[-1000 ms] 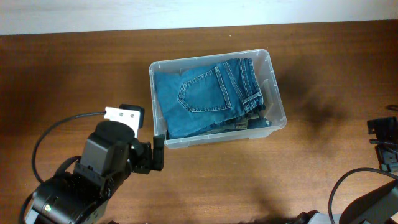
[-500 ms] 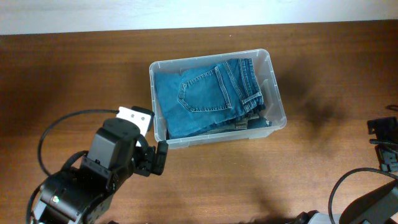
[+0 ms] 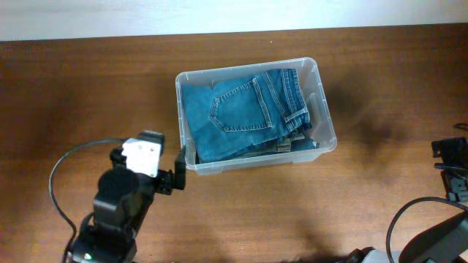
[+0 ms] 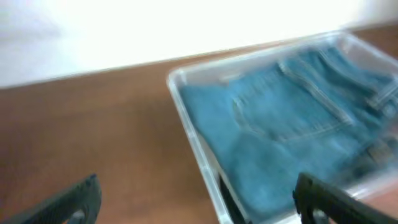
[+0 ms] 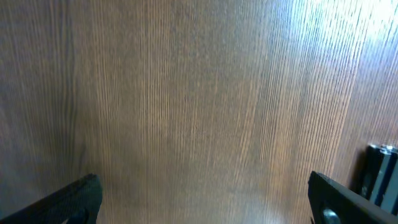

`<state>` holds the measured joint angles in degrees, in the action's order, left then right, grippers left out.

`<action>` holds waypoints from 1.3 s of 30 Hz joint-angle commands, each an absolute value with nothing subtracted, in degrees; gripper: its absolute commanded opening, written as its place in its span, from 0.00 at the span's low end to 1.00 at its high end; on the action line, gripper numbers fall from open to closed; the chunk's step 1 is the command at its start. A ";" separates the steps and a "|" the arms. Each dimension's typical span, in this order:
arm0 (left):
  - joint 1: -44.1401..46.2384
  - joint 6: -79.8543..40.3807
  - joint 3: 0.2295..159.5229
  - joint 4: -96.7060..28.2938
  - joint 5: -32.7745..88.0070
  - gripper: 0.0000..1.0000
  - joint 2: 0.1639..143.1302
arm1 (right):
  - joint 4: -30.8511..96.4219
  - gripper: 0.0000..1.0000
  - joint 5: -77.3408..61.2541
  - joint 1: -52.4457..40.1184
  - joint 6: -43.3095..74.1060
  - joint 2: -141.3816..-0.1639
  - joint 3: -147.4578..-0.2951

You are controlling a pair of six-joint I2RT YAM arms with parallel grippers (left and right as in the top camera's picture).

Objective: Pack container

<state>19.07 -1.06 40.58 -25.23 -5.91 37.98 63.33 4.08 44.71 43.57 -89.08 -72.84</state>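
The container (image 3: 328, 134) is a clear plastic bin standing mid-table, with folded blue jeans (image 3: 241, 113) filling it. My left gripper (image 3: 166, 148) hangs open just off the bin's front left corner, one finger (image 3: 180, 162) close to the wall. The blurred left wrist view shows the container (image 4: 186, 109) and jeans (image 4: 286, 137) ahead, and the left gripper (image 4: 199, 202) wide with nothing in it. My right gripper (image 3: 452, 169) sits at the table's right edge. Seen from the right wrist, the right gripper (image 5: 202, 199) is open over bare wood.
The brown wooden table (image 3: 88, 88) runs up to a pale wall at the back. A black cable (image 3: 62, 172) loops off the left arm. A dark part of the robot (image 5: 376, 171) shows at the right wrist view's right edge.
The left arm has swung round and drawn in at the lower left, its open gripper shifting slightly up beside the container's front left corner. The right arm has not moved.
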 commanded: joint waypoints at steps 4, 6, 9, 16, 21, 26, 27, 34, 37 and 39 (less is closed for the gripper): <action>12.64 0.34 25.74 -10.44 -2.28 0.99 26.96 | 63.37 0.98 4.78 45.01 44.01 -88.55 -72.73; 11.88 0.95 22.70 -7.09 -2.26 0.99 24.03 | 63.37 0.98 4.80 45.01 44.01 -88.55 -72.73; 11.70 3.81 19.35 -3.62 -2.24 0.99 19.94 | 63.37 0.98 4.80 45.01 44.01 -88.55 -72.73; 8.38 7.09 15.20 -3.29 1.80 0.99 11.53 | 63.37 0.98 4.80 45.01 44.01 -88.55 -72.73; 4.12 7.18 12.71 -3.16 4.78 0.99 7.14 | 63.37 0.98 4.80 45.01 44.01 -88.53 -72.73; 2.63 7.44 10.11 1.10 4.69 0.99 4.34 | 63.37 0.98 4.80 45.01 44.03 -88.53 -72.73; 2.42 7.44 9.65 2.33 4.69 0.99 3.97 | 63.37 0.98 4.80 45.01 44.01 -88.53 -72.73; 2.17 7.46 4.93 8.86 4.73 0.99 0.23 | 63.37 0.99 4.80 45.01 44.01 -88.55 -72.73; 2.17 9.41 3.60 10.44 5.04 0.99 0.30 | 63.37 0.98 4.80 45.01 44.03 -88.53 -72.73; 2.17 11.25 2.17 11.49 5.06 0.99 0.27 | 63.37 0.98 4.80 45.01 44.01 -88.55 -72.73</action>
